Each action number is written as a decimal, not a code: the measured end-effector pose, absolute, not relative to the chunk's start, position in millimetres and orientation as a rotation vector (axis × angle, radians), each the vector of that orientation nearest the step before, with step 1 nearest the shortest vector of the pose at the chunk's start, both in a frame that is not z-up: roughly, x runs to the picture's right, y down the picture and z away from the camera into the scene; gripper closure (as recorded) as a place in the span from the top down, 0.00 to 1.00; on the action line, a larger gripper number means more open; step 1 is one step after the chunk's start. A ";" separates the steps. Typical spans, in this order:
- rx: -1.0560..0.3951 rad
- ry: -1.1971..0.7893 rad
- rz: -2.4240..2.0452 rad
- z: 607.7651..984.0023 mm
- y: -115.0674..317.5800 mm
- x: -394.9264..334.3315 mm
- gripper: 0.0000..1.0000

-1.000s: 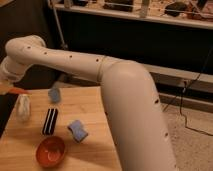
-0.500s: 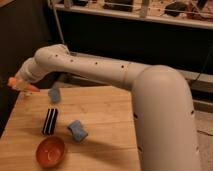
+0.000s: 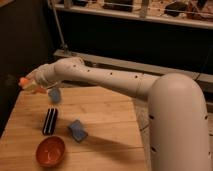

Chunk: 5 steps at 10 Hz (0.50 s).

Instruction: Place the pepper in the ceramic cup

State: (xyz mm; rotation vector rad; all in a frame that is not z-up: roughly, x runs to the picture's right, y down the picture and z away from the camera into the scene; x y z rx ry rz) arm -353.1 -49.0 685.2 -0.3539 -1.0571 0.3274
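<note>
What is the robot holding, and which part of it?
The end effector, by the ceramic cup, holds the pepper; orange pokes out on both sides, but the gripped part is hidden.

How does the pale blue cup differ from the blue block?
The cup is pale blue; the block is a deeper blue. The cup stands upright; the block lies flat. The cup sits right beside the gripper, which holds the pepper at the table's far left edge; the block sits nearer, mid-table. Both are small and blue.

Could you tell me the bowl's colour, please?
The bowl is orange, in the camera view; the gripper, holding the pepper, hovers beside the ceramic cup.
</note>
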 end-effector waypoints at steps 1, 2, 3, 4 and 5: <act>-0.348 -1.058 0.333 693.5 -47.7 -349.5 0.00; -0.345 -1.059 0.332 699.7 -45.4 -349.2 0.00; -0.344 -1.060 0.330 702.3 -43.9 -349.9 0.00; -0.342 -1.061 0.328 708.0 -42.0 -350.1 0.00; -0.337 -1.063 0.328 712.9 -41.5 -349.7 0.00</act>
